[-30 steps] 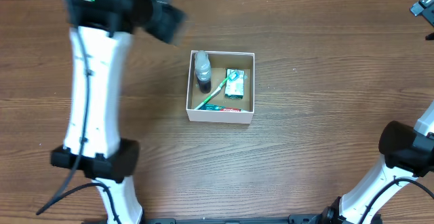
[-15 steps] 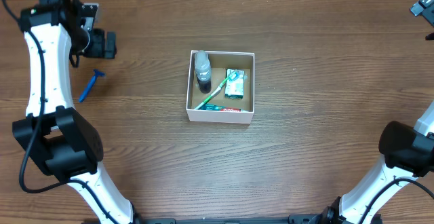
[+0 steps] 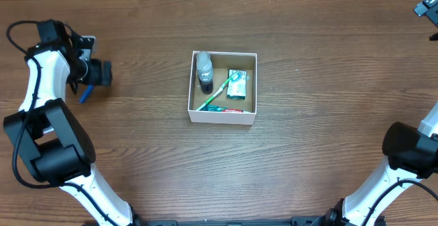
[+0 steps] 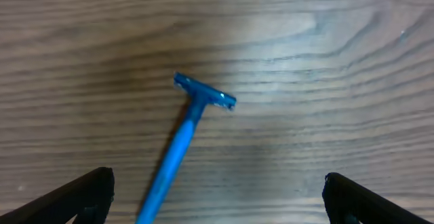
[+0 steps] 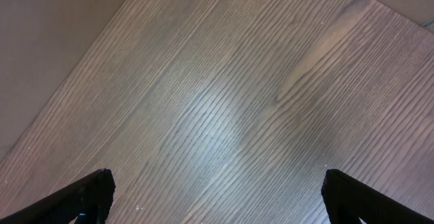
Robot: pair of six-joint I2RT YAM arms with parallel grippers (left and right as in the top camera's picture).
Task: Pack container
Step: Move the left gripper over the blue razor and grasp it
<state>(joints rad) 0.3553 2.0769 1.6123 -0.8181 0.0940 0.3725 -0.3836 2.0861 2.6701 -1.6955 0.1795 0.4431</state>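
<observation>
The square, shallow, open-topped box with thin white walls and a brown cardboard floor [image 3: 222, 116] sits flat, holding 4 toiletries: a clear bottle [image 3: 204, 67], green toothbrush [image 3: 219, 90], green-and-white carton [image 3: 237, 84] and tube [image 3: 229, 109]. A blue plastic razor [image 4: 183, 142] lies well apart, leftward.

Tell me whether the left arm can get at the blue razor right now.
Probably yes: the open left end effector hovers over the razor, which lies alone on bare table, with nothing between them.

This looks like a robot lab bench: a bare wood-grain counter [image 3: 328, 130], my white left arm [image 3: 37, 82] and right arm [image 3: 373, 185] rising from the frame's lower edge, and a loose black cable [image 3: 15, 29] at upper right.
</observation>
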